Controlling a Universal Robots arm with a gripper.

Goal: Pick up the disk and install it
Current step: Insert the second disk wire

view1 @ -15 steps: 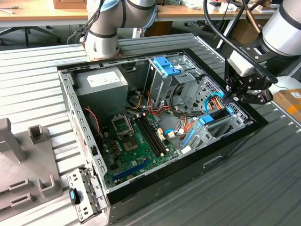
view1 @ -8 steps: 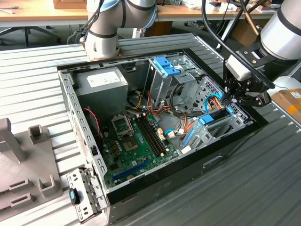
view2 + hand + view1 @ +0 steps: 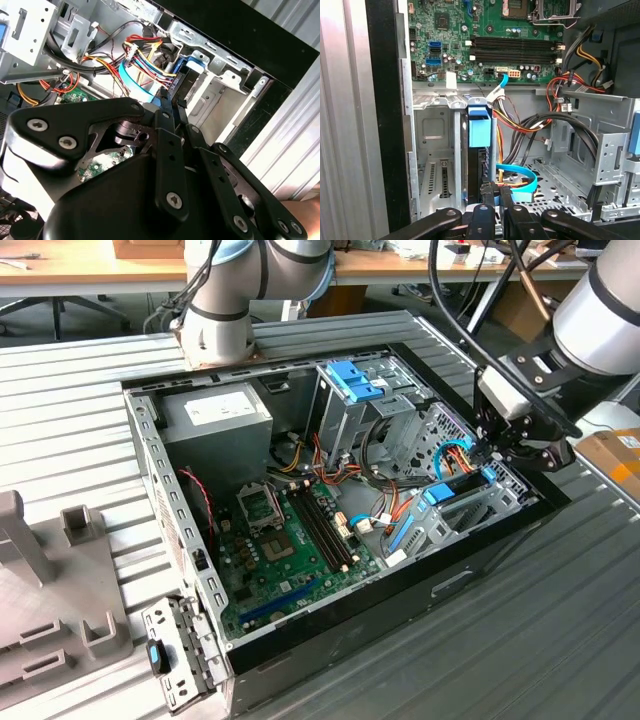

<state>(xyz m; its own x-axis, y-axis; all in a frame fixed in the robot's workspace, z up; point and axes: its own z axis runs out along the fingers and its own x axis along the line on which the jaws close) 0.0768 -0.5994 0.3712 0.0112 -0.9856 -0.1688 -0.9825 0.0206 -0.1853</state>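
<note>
The gripper (image 3: 492,192) sits low over the drive bay at the exterior view's right end of the open computer case (image 3: 330,625). In the first wrist view its two black fingers (image 3: 486,192) stand close together, clenched on the rear edge of the disk (image 3: 479,155). The disk stands on edge inside the grey metal bay (image 3: 436,155), black body upright, with a bright blue tab at its far end. In the exterior view the disk (image 3: 462,488) lies sunk in the bay, blue rail showing along its top, with the gripper (image 3: 488,452) touching its end nearest the case wall.

Just beside the bay, a flat blue ribbon cable (image 3: 520,181) loops across the perforated case floor. Bundled red, yellow and black wires (image 3: 530,122) run next to it.

Further in, the green motherboard (image 3: 290,550) lies flat on the case bottom, with black memory slots (image 3: 322,530) across it. Beyond that stands a tall grey metal cage (image 3: 345,425) topped by a ribbed blue clip (image 3: 352,380). A grey box with a white label (image 3: 215,425) occupies the far corner.

The case rests on a ribbed metal table (image 3: 560,630). A grey fixture (image 3: 50,580) stands at the exterior view's left. The arm's base (image 3: 215,330) is mounted behind the case.
</note>
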